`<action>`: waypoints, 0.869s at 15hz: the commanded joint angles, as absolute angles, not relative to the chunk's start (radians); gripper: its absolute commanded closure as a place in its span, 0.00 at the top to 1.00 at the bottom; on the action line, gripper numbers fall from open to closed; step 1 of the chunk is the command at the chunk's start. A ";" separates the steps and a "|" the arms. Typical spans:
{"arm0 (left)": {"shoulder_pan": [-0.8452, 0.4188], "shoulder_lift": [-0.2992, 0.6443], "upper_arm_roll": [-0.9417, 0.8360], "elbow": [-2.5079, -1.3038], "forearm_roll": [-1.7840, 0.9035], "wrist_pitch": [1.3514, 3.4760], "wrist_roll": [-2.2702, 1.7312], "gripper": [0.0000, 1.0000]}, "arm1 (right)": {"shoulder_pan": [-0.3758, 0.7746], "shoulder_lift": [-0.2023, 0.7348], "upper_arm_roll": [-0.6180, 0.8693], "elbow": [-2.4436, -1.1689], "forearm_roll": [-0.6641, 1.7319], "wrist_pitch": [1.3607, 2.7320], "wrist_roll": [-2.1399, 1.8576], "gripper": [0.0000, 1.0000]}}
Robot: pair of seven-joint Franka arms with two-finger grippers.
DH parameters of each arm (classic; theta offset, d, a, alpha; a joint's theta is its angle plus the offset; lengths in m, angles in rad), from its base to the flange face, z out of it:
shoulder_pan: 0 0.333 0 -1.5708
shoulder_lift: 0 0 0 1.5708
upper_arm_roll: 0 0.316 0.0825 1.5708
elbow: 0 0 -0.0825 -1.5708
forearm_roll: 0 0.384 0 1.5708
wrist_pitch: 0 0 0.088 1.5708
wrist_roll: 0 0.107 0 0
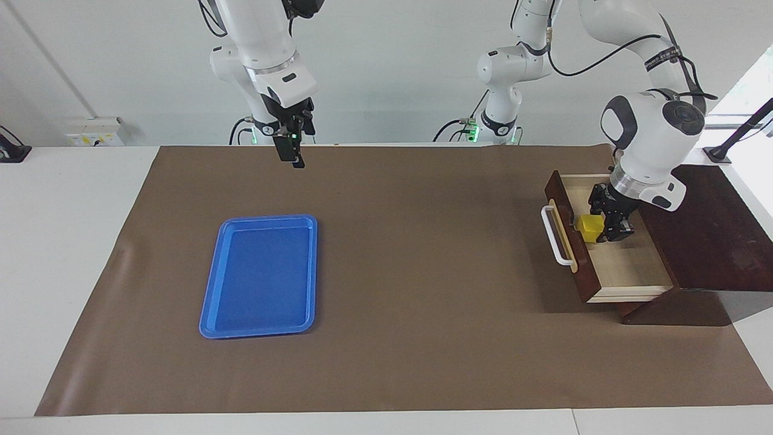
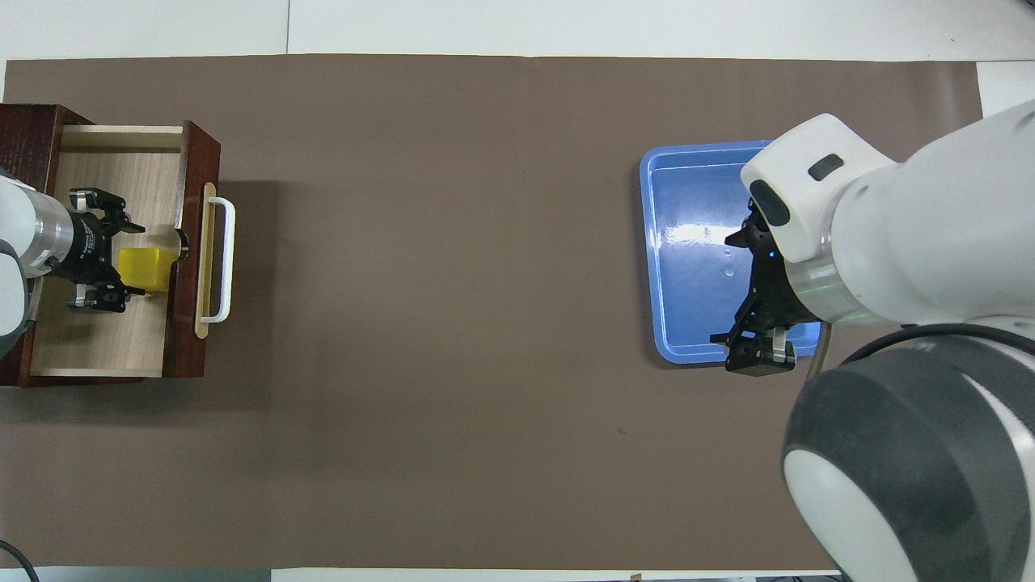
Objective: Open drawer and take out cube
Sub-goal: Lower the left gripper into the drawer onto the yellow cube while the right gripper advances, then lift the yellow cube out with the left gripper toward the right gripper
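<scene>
Overhead view: small bright-yellow cube point(image 2: 145, 269) in left gripper's point(image 2: 137, 271) closing jaws, right's apart.

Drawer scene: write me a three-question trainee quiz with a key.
1. True or false: the drawer stands open.
2. Where is the cube? A on the tray; B in the drawer; C on the mat.
3. Fill in: the ___ gripper is closing on the cube.

Key: 1 true. 2 B. 3 left: the left gripper is closing on it, while the right gripper waits up in the air, open.
</scene>
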State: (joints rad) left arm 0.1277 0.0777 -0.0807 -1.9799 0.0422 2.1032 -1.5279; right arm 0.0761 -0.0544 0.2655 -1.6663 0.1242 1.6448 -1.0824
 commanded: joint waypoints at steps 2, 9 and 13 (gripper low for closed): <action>0.123 0.118 -0.072 -1.838 0.040 1.978 -1.519 0.00 | 0.081 -0.066 0.267 -1.690 0.146 1.658 -1.118 1.00; -0.039 0.236 -0.071 -1.527 0.038 1.677 -1.739 0.00 | 0.063 -0.066 0.267 -1.700 0.158 1.681 -1.245 1.00; -0.190 0.250 -0.075 -1.493 0.026 1.667 -2.019 0.00 | 0.066 -0.075 0.265 -1.724 0.201 1.695 -1.328 1.00</action>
State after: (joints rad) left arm -0.1188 0.2298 -0.0900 -1.5383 0.0407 1.7028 -1.8955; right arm 0.0809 -0.0545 0.2595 -1.6841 0.1740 1.6693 -1.2791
